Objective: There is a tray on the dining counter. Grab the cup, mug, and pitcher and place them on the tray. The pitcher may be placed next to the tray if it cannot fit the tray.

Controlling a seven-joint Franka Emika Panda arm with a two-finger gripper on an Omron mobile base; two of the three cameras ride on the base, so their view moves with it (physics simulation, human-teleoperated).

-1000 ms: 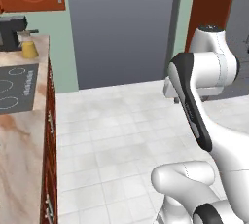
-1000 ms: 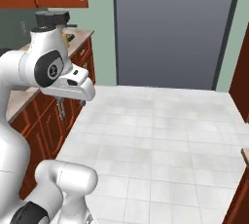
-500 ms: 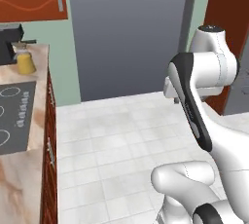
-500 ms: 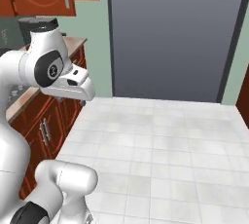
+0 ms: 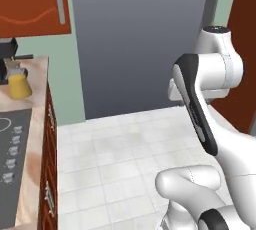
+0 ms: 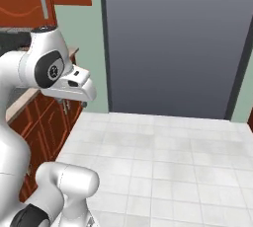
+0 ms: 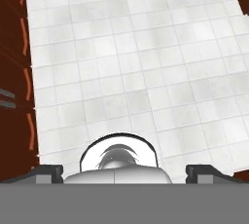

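Left base view: we count one pitcher [image 5: 19, 83] at the left edge, on the counter [image 5: 35, 124] behind one stovetop [image 5: 10, 159]. Hand view: gripper [image 7: 124, 172] fingertips spread wide apart over floor tiles [image 7: 136, 62], holding nothing.

Setting: home kitchen, rendered.
Cabinets: red-brown wood wall cabinet [image 5: 30, 4] above; matching base drawers [image 5: 50, 174] with metal pulls.
Cooking: black stovetop [image 5: 10, 159] with knobs set in marbled table [image 5: 35, 139].
Appliance: coffee machine [image 5: 7, 56].
Floor: white tile [image 6: 163, 157].
Walls: pale green [image 5: 60, 74].
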